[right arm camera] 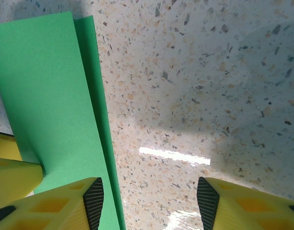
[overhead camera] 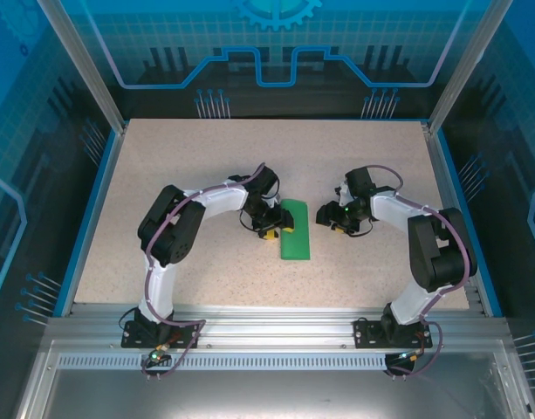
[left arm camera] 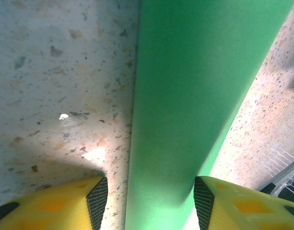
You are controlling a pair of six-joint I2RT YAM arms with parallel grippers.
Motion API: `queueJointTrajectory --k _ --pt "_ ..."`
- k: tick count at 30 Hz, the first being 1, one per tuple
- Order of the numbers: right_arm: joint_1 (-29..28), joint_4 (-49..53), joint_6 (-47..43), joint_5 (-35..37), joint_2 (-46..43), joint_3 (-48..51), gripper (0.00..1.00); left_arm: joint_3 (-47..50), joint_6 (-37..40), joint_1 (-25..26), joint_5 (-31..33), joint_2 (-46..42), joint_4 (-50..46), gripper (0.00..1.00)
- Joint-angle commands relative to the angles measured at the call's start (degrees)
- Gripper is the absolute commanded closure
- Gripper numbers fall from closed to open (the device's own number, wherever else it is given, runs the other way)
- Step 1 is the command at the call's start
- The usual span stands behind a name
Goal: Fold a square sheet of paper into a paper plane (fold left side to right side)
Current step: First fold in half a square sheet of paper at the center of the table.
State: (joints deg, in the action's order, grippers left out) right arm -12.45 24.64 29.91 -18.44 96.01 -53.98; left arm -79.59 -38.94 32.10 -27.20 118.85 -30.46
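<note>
The square sheet of paper [overhead camera: 294, 230] lies mid-table, bright green and folded into a long narrow strip of two layers, not the shape of a paper plane. My left gripper [overhead camera: 269, 229] is at the strip's left edge, open. In the left wrist view the paper [left arm camera: 194, 96] runs between the two pads, and the right pad [left arm camera: 203, 201] sits at the top layer's edge. My right gripper [overhead camera: 324, 216] stands open just right of the strip. In the right wrist view its left finger [right arm camera: 91, 201] overlaps the paper's [right arm camera: 46, 86] right edge, with bare table between the pads.
The speckled tabletop [overhead camera: 206, 157] has free room on all sides of the strip. A blue rim [overhead camera: 91, 209] and transparent walls bound it. A yellow finger of the left gripper [right arm camera: 12, 175] shows at the paper's far side in the right wrist view.
</note>
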Motion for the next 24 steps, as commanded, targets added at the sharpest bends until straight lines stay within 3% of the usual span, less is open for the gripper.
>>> queueJointTrajectory --k 1,24 --pt "0.6 1.0 -0.4 -0.8 0.4 0.3 0.43 -0.5 -1.1 1.5 1.5 3.5 -3.3 0.45" --pt "0.6 1.0 -0.5 -0.9 0.7 0.2 0.43 -5.2 1.0 2.8 3.5 7.2 -9.2 0.44"
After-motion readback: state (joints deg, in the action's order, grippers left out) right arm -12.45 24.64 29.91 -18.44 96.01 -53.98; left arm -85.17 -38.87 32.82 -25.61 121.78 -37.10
